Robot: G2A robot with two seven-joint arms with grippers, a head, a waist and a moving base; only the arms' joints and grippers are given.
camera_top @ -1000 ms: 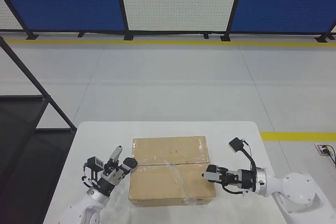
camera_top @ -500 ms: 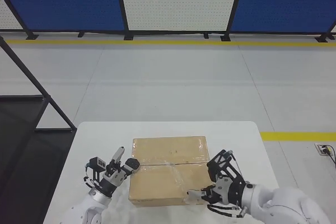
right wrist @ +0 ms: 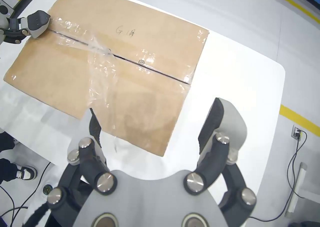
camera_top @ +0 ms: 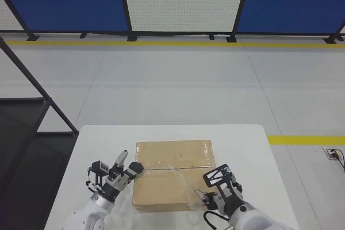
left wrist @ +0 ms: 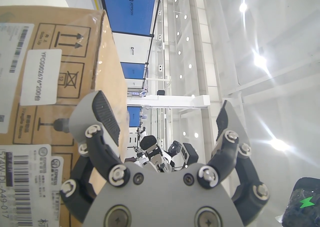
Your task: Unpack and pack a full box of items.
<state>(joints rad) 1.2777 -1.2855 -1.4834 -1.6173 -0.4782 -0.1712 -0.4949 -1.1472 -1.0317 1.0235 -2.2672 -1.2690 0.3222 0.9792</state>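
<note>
Box: 1 cardboard box (camera_top: pixel 172 172) stands on the white table (camera_top: pixel 241 149), about in the middle between the 2 arms.
Box top: 2 flaps are folded shut and meet in 1 seam (right wrist: pixel 150 69) that runs from the left end to the right end.
Tape: clear tape (right wrist: pixel 97 47) lies wrinkled along the seam, and 1 more strip crosses it toward the near edge.
Labels: several white labels (left wrist: pixel 41 76) are on the box's left end wall; the exact number is not clear.
Left gripper: the left gripper (camera_top: pixel 128 163) is at the left end of the box, at the height of the seam.
Left pincer: its 2 fingers are spread wide and hold nothing. 1 finger (right wrist: pixel 37 22) lies on the top edge where the seam ends, and the other stands away from the box.
Right gripper: the right gripper (right wrist: pixel 155 112) is over the near right corner of the box.
Right pincer: it is also wide, with nothing between the 2 fingers. 1 finger (right wrist: pixel 95 125) is at the near edge of the box and the other is over the bare table beside the corner. If the first one touches the cardboard, I cannot tell.
</note>
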